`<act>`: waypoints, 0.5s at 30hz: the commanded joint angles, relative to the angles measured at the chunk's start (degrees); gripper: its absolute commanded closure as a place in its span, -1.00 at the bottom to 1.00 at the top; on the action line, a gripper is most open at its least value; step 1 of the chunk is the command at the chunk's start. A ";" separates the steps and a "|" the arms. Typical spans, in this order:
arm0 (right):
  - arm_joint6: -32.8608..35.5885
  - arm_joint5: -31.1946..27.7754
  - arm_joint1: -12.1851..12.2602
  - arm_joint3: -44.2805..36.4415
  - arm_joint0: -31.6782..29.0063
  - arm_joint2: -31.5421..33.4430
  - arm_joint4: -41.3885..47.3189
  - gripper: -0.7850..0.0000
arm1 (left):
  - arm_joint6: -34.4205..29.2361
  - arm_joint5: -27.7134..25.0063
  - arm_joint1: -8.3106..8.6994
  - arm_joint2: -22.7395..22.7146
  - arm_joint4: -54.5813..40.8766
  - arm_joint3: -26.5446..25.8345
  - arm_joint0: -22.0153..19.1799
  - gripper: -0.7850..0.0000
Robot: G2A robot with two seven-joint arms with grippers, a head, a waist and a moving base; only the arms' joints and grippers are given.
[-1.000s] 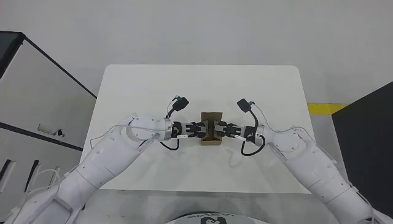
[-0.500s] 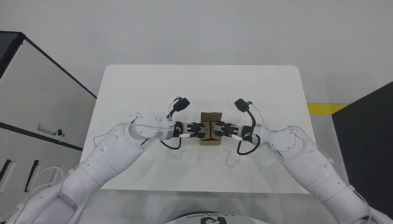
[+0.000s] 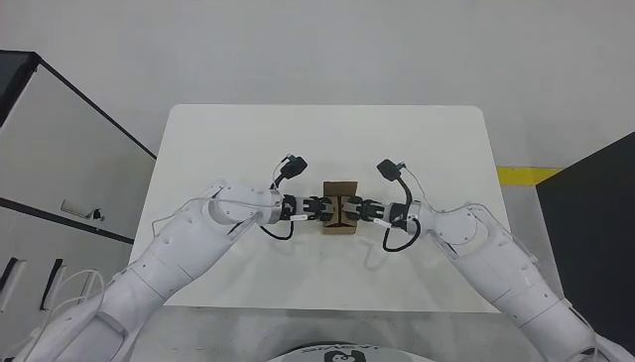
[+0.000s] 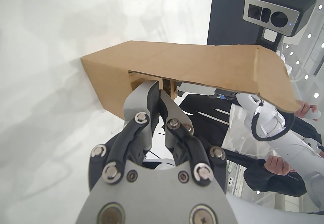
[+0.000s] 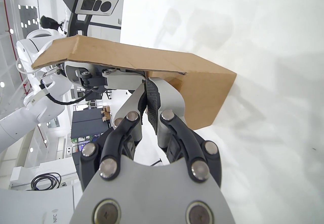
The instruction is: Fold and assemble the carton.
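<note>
Jaws of left gripper (image 4: 160,94) and right gripper (image 5: 149,88) are shut against opposite carton (image 3: 340,206) flaps; press inward evenly, base flat on surface (image 3: 228,144).

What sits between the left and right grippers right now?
The carton. In the top view, the left gripper and right gripper meet it from opposite sides, each shut and pressing against its cardboard.
</note>
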 commanded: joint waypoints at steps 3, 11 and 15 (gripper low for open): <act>-0.12 0.64 -0.16 0.18 0.10 -0.19 -0.48 1.00 | -0.24 0.31 -0.16 -0.07 0.20 0.44 0.20 1.00; -0.16 0.69 -0.42 0.36 0.12 -0.19 -0.73 1.00 | -0.50 0.51 -0.56 -0.34 0.39 0.80 0.22 1.00; 0.10 -0.19 -0.42 0.14 -0.24 0.26 -0.43 1.00 | -0.30 0.20 -0.58 -0.95 0.59 0.26 0.67 1.00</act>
